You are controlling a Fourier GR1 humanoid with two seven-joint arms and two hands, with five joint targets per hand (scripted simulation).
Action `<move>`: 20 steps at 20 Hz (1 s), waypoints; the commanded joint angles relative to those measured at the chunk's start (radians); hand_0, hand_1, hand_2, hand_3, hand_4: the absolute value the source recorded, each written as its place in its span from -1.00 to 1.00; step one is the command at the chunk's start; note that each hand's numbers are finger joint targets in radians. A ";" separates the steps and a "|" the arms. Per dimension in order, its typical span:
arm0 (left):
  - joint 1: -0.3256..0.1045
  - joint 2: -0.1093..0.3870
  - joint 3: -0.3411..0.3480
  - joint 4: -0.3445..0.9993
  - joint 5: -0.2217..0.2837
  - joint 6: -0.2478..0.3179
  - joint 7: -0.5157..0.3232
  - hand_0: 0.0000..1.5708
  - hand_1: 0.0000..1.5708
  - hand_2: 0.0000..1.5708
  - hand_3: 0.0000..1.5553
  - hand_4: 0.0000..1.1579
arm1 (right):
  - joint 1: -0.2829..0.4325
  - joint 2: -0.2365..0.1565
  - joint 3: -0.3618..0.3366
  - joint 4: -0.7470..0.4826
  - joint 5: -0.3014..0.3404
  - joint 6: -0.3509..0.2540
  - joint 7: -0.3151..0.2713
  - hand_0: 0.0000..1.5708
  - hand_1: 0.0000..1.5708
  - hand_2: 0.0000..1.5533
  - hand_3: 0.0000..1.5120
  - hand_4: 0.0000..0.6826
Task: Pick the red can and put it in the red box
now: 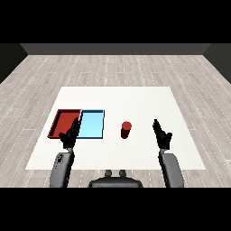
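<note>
Nothing of the task looked done yet. The red can [126, 129] stood upright on the white desk [135, 99], just right of the frame's centre, apart from both trays. The red tray [62, 118], at the left of the frame, held nothing, and the light blue tray [91, 123] lay against its right side. The right hand [162, 135] hung to the right of the can, fingers straight, holding nothing. The left hand [70, 135], equally open and empty, overlapped the red tray's lower edge. Picking, carrying and placing all remained. Counted: one can, two trays, two hands.
</note>
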 commanded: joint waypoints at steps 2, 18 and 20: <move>-0.008 0.003 -0.003 0.010 -0.039 -0.007 0.012 -1.00 -1.00 -1.00 -1.00 -1.00 | -0.016 0.000 -0.038 0.025 -0.012 0.036 -0.043 -1.00 -1.00 -1.00 -1.00 -1.00; -0.009 -0.047 0.030 -0.074 0.002 -0.027 -0.358 -1.00 -1.00 -1.00 -1.00 -1.00 | -0.009 -0.026 -0.149 0.104 -0.116 0.197 -0.475 -1.00 -1.00 -1.00 -1.00 -1.00; -0.054 -0.044 0.040 0.001 0.010 -0.043 -0.397 -1.00 -1.00 -1.00 -1.00 -1.00 | -0.029 0.009 -0.113 0.137 -0.063 0.162 -0.493 -1.00 -1.00 -1.00 -1.00 -1.00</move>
